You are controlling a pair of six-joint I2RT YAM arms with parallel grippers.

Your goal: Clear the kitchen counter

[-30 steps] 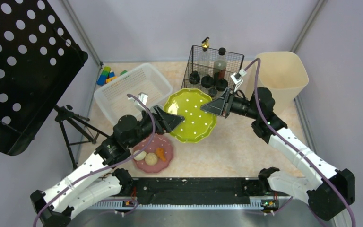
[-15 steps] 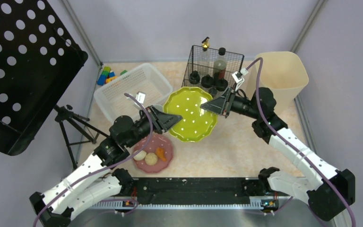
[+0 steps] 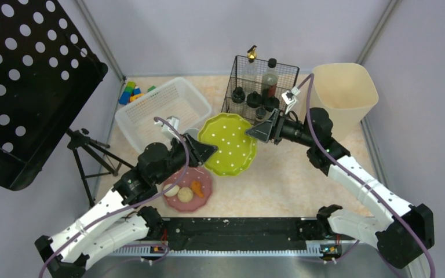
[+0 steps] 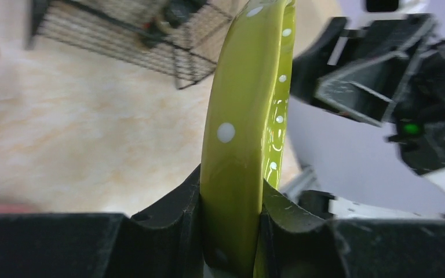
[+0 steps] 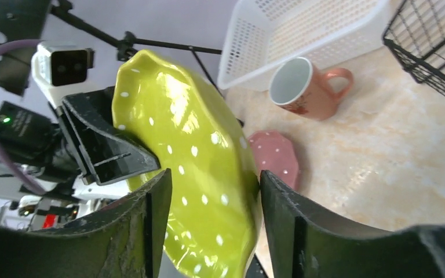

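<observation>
Loosening just now, your right claw point(image 3: 261, 132) stands wide around the rim of the green plate point(image 3: 227, 143), which your left claw point(image 4: 230, 202) has pinched tight and carried nearer the white basket point(image 3: 163, 110), above the marbled table point(image 3: 301, 179) under that basket, so the handover looks done.

large plate point(image 3: 228, 145): between left gripper point(image 3: 205, 150) and right gripper point(image 3: 261, 130)
small plate point(image 3: 188, 188): below left gripper
wire rack point(image 3: 263, 81): behind right gripper

wire rack point(image 3: 263, 87) just behind green plate point(image 3: 227, 145)
</observation>
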